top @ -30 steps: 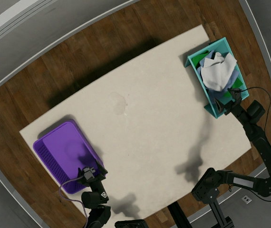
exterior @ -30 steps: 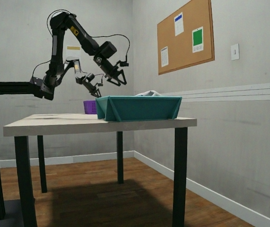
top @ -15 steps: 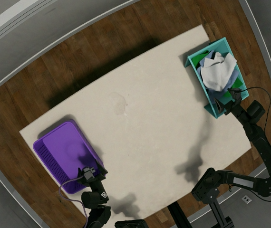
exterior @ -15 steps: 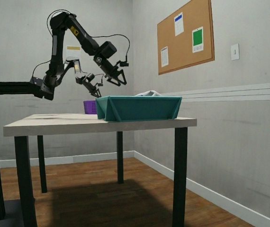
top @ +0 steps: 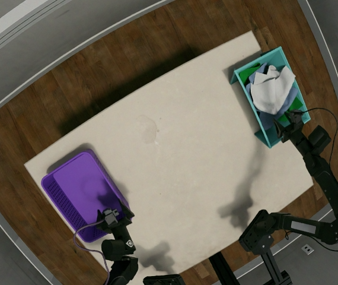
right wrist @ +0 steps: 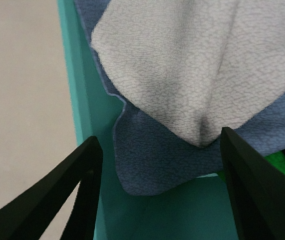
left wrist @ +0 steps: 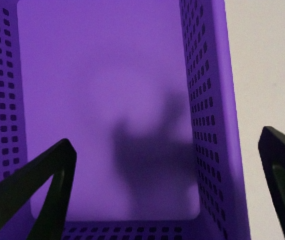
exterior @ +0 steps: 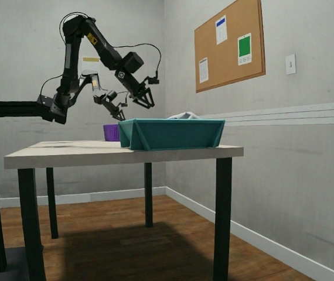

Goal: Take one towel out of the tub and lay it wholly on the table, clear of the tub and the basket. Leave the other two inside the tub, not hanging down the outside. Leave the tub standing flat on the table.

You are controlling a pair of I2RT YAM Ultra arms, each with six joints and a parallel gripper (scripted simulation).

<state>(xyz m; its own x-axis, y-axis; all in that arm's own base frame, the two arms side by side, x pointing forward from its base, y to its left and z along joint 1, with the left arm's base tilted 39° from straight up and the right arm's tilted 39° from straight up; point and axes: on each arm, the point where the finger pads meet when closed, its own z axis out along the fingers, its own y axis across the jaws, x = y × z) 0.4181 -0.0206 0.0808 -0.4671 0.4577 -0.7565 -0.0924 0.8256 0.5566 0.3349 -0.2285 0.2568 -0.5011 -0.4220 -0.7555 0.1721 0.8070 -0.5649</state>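
Note:
The teal tub (top: 305,111) (exterior: 173,136) (right wrist: 77,100) stands flat at one end of the table (top: 193,138) (exterior: 70,161). A white towel (top: 271,92) (exterior: 187,115) (right wrist: 182,65) lies on top inside it, a little above the rim. A blue towel (top: 290,99) (right wrist: 152,165) lies under the white one. A green towel (top: 295,104) (right wrist: 282,162) shows at both ends of the pile. My right gripper (top: 283,117) (exterior: 151,107) (right wrist: 157,139) is partly open and empty, above the tub's near end. My left gripper (top: 109,206) (exterior: 121,119) (left wrist: 158,140) is wide open and empty over the basket's edge.
The purple basket (top: 80,184) (exterior: 111,133) (left wrist: 228,100) stands at the table's other end and is empty. Its side wall lies between my left fingertips in the left wrist view. The tub's far long side is close to the table's edge.

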